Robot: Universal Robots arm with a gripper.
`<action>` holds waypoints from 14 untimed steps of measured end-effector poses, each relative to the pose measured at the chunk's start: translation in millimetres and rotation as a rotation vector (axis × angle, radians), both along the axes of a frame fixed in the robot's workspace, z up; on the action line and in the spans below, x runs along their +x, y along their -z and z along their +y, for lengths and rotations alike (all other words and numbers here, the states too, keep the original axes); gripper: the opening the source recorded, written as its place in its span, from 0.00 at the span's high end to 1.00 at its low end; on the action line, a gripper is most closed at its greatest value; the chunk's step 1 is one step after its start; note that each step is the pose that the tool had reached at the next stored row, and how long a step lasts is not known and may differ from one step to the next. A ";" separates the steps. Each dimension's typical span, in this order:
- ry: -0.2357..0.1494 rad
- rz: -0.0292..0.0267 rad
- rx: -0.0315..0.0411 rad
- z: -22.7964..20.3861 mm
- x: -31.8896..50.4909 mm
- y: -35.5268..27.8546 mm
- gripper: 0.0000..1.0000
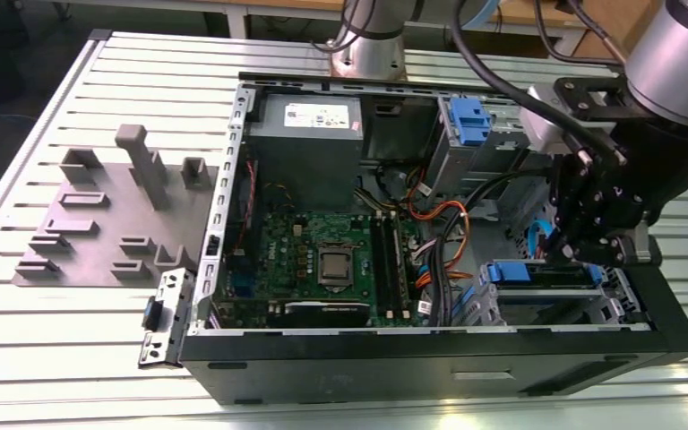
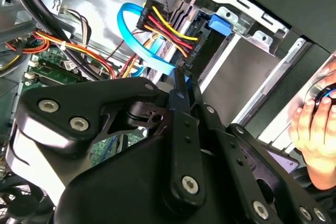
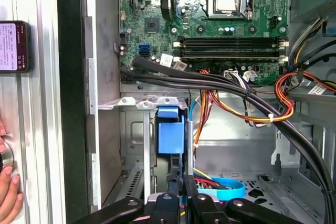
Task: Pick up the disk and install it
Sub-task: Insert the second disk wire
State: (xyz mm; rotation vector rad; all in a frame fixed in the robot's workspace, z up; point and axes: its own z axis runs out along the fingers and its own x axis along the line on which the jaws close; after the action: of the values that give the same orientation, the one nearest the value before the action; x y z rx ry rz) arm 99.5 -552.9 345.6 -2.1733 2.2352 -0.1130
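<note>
The tool (image 1: 598, 235) hangs over the drive bay at the corner of the open computer case (image 1: 440, 349) nearest the exterior view's right, the case lying on its side on the slatted bench (image 1: 57, 340). In both wrist views the two black fingers (image 3: 173, 188) stand close together around a thin blue edge, so the tool appears clamped on the disk (image 1: 543, 274), which sits largely inside the bay cage (image 3: 137, 145). Of the disk, mainly the blue plastic carrier frame shows, with its tab (image 3: 170, 132) facing outward in the first wrist view; the labelled metal face is hidden by the cage. For correct seating, as judged here, keep the carrier square to the bay rails, press straight along the slot axis and avoid side load, which could jam the frame. Keep the blue data cable (image 2: 137, 39) and the red-yellow power connector (image 2: 168, 31) clear of the travel path; both lie just beside the bay. A person's hand (image 2: 315, 129) rests near the case edge.
</note>
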 end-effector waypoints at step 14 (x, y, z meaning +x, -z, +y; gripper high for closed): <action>-0.001 -0.0213 0.0040 -3.8 -4.1 6.3 0.84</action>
State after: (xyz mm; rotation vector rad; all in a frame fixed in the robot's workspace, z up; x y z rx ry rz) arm 95.4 -556.7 339.3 -2.1610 2.2209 -0.1309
